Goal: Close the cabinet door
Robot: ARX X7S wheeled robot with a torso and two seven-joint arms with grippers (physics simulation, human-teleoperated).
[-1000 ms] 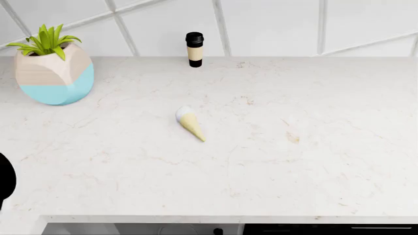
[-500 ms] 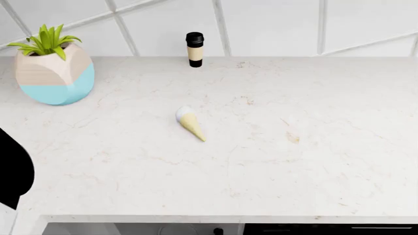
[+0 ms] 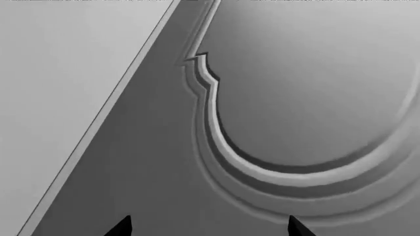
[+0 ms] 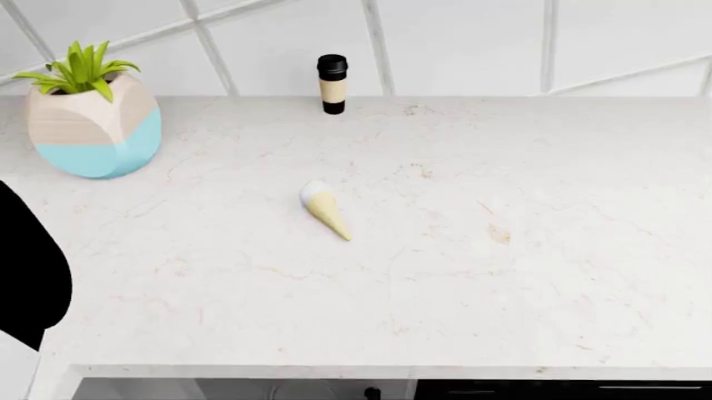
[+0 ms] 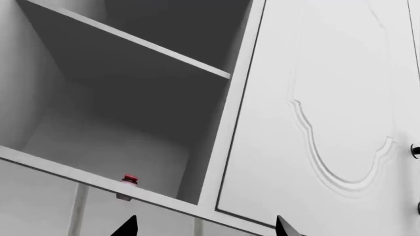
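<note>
Marble worktop [image 4: 445,275] holds a planter [image 4: 93,117], cup [image 4: 332,83] and cone [image 4: 325,211], while the door [image 3: 276,98] fills the left wrist frame, both end effectors' tips apart.

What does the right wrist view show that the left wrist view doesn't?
Only the right wrist view shows the open cabinet interior with its shelf, a small red-capped item inside, and a closed white door. Only the left wrist view shows a grey door panel close up, filling the frame. Both share carved door moulding and dark fingers at the frame edge; neither holds anything.
</note>
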